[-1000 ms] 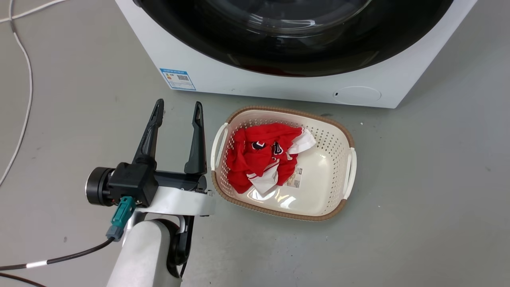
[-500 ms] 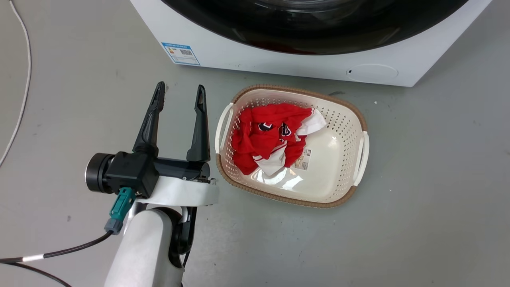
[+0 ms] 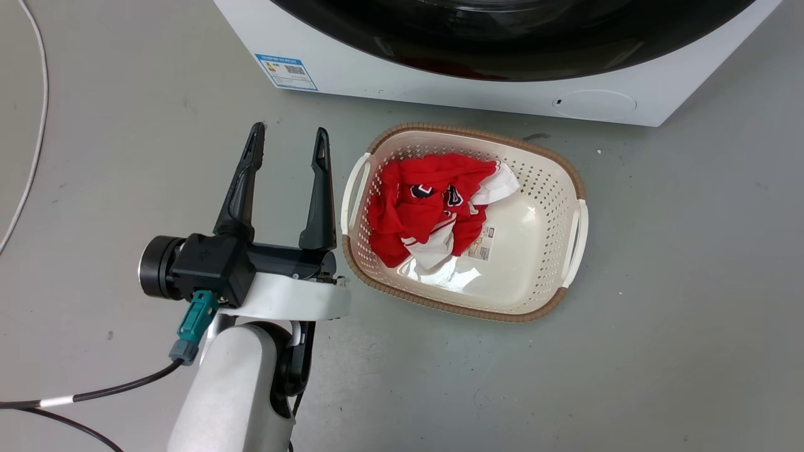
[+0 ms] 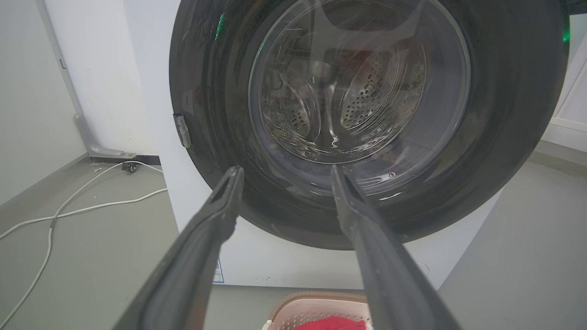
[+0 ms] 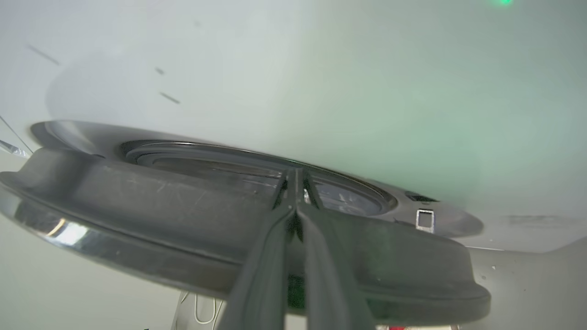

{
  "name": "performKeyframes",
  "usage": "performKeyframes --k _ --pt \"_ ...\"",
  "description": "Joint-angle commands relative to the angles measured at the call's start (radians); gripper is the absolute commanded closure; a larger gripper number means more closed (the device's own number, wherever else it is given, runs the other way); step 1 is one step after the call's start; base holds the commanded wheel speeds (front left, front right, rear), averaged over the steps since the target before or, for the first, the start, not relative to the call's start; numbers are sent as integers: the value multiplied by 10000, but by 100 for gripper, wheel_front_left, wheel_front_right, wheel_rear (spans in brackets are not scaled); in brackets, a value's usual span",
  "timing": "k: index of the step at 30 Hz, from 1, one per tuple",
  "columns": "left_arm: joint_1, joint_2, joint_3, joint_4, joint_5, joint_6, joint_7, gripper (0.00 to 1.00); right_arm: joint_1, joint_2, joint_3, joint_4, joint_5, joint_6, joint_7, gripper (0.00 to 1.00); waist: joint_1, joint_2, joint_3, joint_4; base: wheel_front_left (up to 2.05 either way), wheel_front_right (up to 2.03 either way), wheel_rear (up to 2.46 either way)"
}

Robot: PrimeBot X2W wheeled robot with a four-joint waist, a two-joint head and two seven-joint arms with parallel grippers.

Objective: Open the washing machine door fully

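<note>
Grippers facing the washer door

Right gripper (image 5: 296, 176) is reaching across the thick rim of the washing machine door (image 5: 160, 206). Its two fingers are lying pressed together, with the tips meeting in the open gap between the door and the white front of the washing machine (image 5: 321, 68). Whether they are pinching anything cannot be told. A small square latch opening (image 5: 424, 220) is showing just right of those tips.

Left gripper (image 3: 289, 132) is hanging over the floor with its jaws spread wide and holding nothing. In its wrist view the door's glass bowl is sitting straight ahead of the fingertips, well apart from them. A blue sticker (image 3: 286, 69) on the machine's lower corner is lying ahead of these jaws, its square code and print too small to read. Just beside the right-hand finger, a laundry basket (image 3: 540, 188) is holding a red and white garment (image 3: 421, 207) and a small label (image 3: 482, 242), which is also unreadable.
</note>
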Motion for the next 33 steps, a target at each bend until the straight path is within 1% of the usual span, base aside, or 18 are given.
performKeyframes --k 1,5,13,21,26,28,33 --pt "-75 5 2 21 -48 13 -24 0 81 30 -8 -75 44 0 115 100 -1 0 -9 -9 0 0 0" --pt "-97 5 28 55 -58 3 -24 0 386 -60 -8 -403 219 0 799 100 -1 0 -59 -53 0 0 0" --pt "-69 5 10 143 -82 -10 -24 0 1122 48 -76 -1199 684 0 2055 100 -1 0 -243 -161 0 0 0" --pt "169 5 30 299 -90 1 -25 0 2159 120 -136 -1970 1147 2 3081 100 -1 0 -789 -192 0 0 0" --pt "379 5 142 413 -49 -32 -24 0 3017 251 -204 -2558 1475 0 3582 100 -1 0 -1251 -212 0 0 0" --pt "482 5 226 425 -29 -38 -25 0 3391 268 -251 -2822 1594 0 3676 100 -1 0 -1431 -215 0 0 0" --pt "763 5 435 504 163 -117 -25 0 4470 542 -307 -3481 1892 0 3881 100 -1 0 -1961 -219 0 0 0"
